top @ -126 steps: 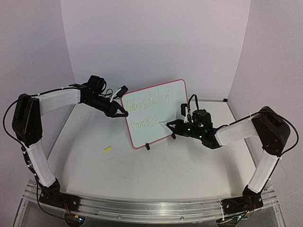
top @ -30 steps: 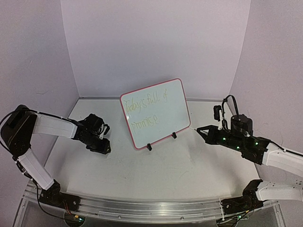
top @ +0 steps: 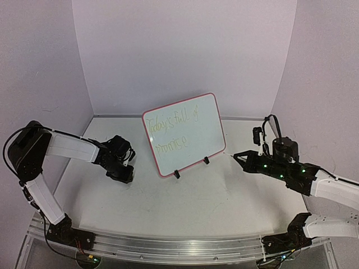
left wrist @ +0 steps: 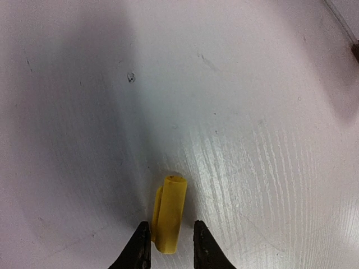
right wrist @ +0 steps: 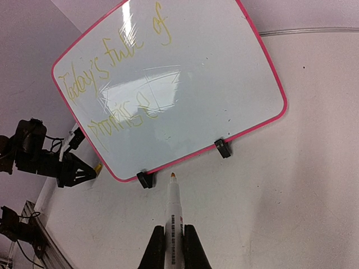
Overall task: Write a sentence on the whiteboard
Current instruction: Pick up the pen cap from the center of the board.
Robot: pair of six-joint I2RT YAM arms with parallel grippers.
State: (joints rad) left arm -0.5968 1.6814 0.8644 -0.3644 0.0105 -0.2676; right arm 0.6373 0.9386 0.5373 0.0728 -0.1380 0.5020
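Observation:
The whiteboard (top: 193, 140) stands upright on two black clip feet at mid table, also in the right wrist view (right wrist: 213, 84). The sentence (top: 171, 126) is faint yellow cursive in two lines (right wrist: 112, 73). My right gripper (top: 242, 157) is shut on a white marker (right wrist: 174, 207), uncapped, its orange tip pointing at the board's lower edge, apart from it (right wrist: 174, 230). My left gripper (top: 124, 175) is low on the table left of the board. Its jaws are open around a yellow marker cap (left wrist: 169, 212) that lies on the table (left wrist: 171, 228).
Purple walls enclose the white table (top: 196, 207) on the left, back and right. The left arm's cables and body (right wrist: 33, 151) show left of the board in the right wrist view.
About four seconds ago both grippers were at the board. Since then both drew back from it. Over the last second the left gripper shifted slightly right over the cap; the right arm barely moved.

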